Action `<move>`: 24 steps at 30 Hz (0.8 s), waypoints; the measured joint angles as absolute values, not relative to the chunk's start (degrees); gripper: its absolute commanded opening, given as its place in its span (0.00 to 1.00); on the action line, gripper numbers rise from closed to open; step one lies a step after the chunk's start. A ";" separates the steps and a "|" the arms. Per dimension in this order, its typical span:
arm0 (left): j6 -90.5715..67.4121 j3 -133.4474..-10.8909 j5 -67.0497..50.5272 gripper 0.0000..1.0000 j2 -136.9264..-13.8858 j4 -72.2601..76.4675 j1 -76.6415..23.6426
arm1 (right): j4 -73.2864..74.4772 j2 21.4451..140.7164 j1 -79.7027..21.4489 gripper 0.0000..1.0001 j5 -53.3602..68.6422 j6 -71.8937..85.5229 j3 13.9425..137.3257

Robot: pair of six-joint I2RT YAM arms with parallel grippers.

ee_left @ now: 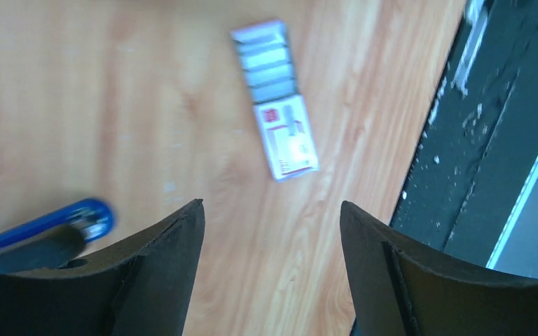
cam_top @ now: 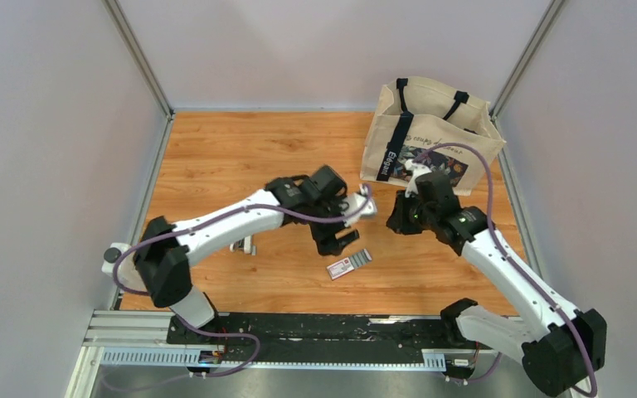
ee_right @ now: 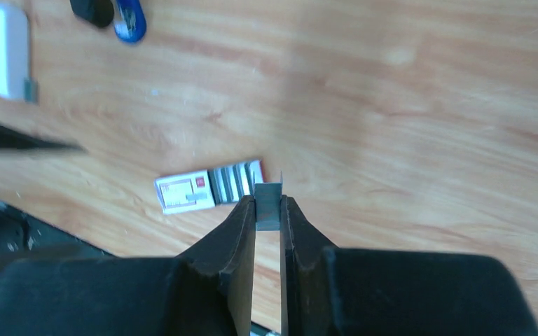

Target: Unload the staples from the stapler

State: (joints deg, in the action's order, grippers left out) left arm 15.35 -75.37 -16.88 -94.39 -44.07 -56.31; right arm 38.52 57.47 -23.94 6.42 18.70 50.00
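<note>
The dark-blue stapler (ee_left: pixel 49 227) lies on the wooden table; only its blue and black end shows beside my left finger. It also shows at the top of the right wrist view (ee_right: pixel 127 17). In the top view my left arm hides it. My left gripper (ee_left: pixel 270 210) is open and empty, hovering over bare wood near an open box of staples (ee_left: pixel 277 98). My right gripper (ee_right: pixel 268 199) is shut on a short silver strip of staples (ee_right: pixel 268 208), held above the table just beside the box (ee_right: pixel 207 187).
A white stapler (ee_right: pixel 0 49) lies left of the blue one; it also shows in the top view (cam_top: pixel 245 245). A canvas tote bag (cam_top: pixel 431 137) stands at the back right. The black rail (cam_top: pixel 299 327) runs along the table's near edge.
</note>
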 measured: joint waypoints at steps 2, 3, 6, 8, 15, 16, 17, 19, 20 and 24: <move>15.42 -77.36 -17.78 0.79 -90.80 -44.56 -52.47 | 37.89 59.59 -27.49 0.03 6.31 18.83 48.75; 15.55 -77.76 -17.63 0.79 -88.86 -44.69 -50.70 | 37.56 60.62 -28.99 0.03 6.33 18.90 48.18; 16.01 -77.67 -16.56 0.79 -84.97 -46.24 -48.05 | 36.40 63.00 -33.10 0.04 6.17 18.92 46.65; 16.10 -77.30 -16.45 0.79 -83.96 -47.40 -48.29 | 36.25 64.64 -35.66 0.04 5.96 18.92 46.41; 15.94 -75.44 -19.22 0.79 -83.72 -51.16 -45.15 | 35.18 72.18 -42.13 0.05 4.51 18.79 46.44; 15.94 -75.48 -19.94 0.78 -83.74 -51.79 -43.86 | 35.09 73.21 -42.94 0.05 4.27 18.79 46.44; 15.92 -75.55 -20.84 0.78 -83.74 -52.51 -42.30 | 34.94 74.63 -44.03 0.05 3.70 18.76 46.46; 15.90 -75.81 -22.04 0.78 -83.74 -53.52 -40.05 | 34.81 76.66 -45.12 0.05 3.05 18.76 46.52; 15.84 -75.92 -22.48 0.78 -83.74 -53.71 -39.18 | 34.81 77.80 -45.80 0.05 2.74 18.74 46.57; 15.79 -76.12 -23.62 0.77 -83.74 -54.04 -36.93 | 34.46 81.17 -47.66 0.05 1.15 18.57 46.98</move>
